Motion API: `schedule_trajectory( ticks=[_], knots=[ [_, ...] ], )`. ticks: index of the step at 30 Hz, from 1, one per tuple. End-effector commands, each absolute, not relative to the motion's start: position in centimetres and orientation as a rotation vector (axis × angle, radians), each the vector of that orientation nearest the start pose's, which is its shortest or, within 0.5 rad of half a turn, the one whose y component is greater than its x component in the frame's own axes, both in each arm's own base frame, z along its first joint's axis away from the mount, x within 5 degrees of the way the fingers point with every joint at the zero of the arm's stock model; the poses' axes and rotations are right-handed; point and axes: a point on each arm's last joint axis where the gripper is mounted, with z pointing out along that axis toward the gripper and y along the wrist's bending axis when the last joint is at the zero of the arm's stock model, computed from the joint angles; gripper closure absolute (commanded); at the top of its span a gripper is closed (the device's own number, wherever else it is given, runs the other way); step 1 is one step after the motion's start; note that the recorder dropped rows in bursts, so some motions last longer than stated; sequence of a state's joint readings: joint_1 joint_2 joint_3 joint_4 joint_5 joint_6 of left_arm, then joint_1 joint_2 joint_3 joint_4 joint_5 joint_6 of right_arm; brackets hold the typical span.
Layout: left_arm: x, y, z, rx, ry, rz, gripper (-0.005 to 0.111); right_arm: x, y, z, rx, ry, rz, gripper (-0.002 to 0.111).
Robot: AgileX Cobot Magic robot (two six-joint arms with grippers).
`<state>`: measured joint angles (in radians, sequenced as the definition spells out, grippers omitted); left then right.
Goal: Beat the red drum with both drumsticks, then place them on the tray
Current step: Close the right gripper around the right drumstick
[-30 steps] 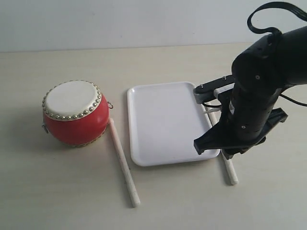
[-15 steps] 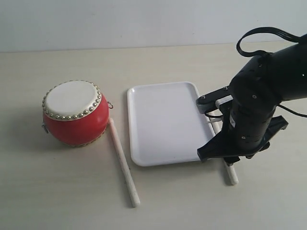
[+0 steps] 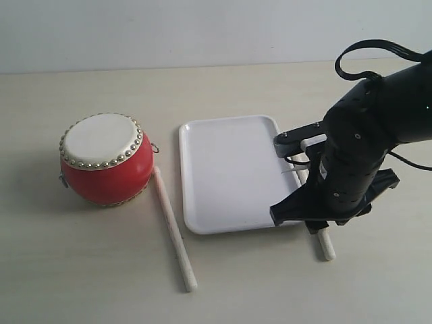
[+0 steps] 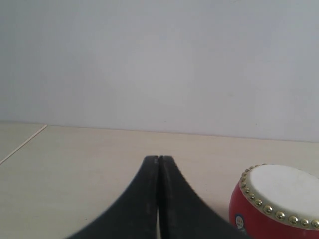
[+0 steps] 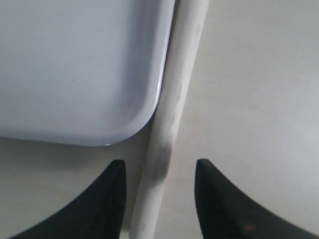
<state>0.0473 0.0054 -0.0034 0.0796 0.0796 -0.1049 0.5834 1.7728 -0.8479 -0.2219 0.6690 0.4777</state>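
The red drum (image 3: 104,159) (image 4: 276,203) stands at the left of the table. One drumstick (image 3: 174,229) lies on the table between the drum and the white tray (image 3: 229,172) (image 5: 75,64). The other drumstick (image 3: 322,239) (image 5: 169,124) lies on the table along the tray's right rim, mostly hidden under my right arm in the exterior view. My right gripper (image 5: 159,169) is open and straddles this stick, a finger on each side, not touching it. My left gripper (image 4: 158,159) is shut on nothing, beside the drum; the exterior view does not show it.
The pale table runs back to a white wall. The right arm's black body (image 3: 358,162) and cable hang over the tray's right edge.
The right arm has come lower and shifted slightly over the right drumstick; its jaws have widened. The drum, tray and both sticks have not moved.
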Motion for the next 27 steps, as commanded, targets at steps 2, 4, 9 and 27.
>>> schedule_trajectory(
  ticks=[2, 4, 9, 27],
  knots=[
    [5.64, 0.34, 20.59, -0.072, 1.562, 0.015, 0.107, 24.33, 14.65, 13.04, -0.389, 2.993, -0.137, 0.065],
    [5.64, 0.34, 20.59, -0.071, 1.562, 0.016, 0.107, 24.33, 14.65, 13.04, -0.389, 2.993, -0.137, 0.065],
    [5.64, 0.34, 20.59, -0.071, 1.562, 0.016, 0.107, 24.26, 14.66, 13.03, -0.378, 3.001, -0.132, 0.065],
    [5.64, 0.34, 20.59, -0.071, 1.562, 0.016, 0.107, 23.71, 14.37, 12.18, -0.363, 2.989, -0.095, 0.065]
  ],
)
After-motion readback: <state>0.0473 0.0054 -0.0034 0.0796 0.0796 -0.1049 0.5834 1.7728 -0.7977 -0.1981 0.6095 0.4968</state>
